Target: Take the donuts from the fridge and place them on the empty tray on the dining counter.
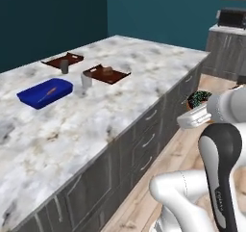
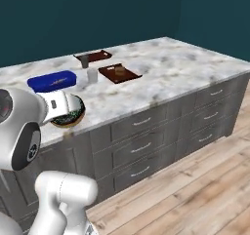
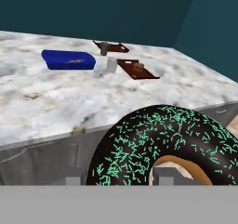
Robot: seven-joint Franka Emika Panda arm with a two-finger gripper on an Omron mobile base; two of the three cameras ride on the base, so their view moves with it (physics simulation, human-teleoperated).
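My pincer (image 3: 116, 179) is clamped on the donut (image 3: 162, 146), the one with dark icing and green sprinkles; the ring sits across my fingertips (image 3: 160, 175) and hangs short of the near edge of the surface (image 2: 161, 68), over the wood floor (image 2: 195, 180) in front of the grey drawers (image 2: 141, 148).

From the donut, the empty tray (image 2: 95, 56) lies ahead and well apart, across most of the marble. Taking the blue tray (image 2: 52, 81) as my mark: the empty brown tray is beyond it and a little to its right, with a grey cup (image 2: 85, 61) at its near edge. The other brown tray (image 2: 119, 73), carrying a tan block, is right of the blue one, with a pale cup (image 2: 92, 75) between them. I judge the coming move to be a long reach forward past the blue tray, steering left of the tray with the block.
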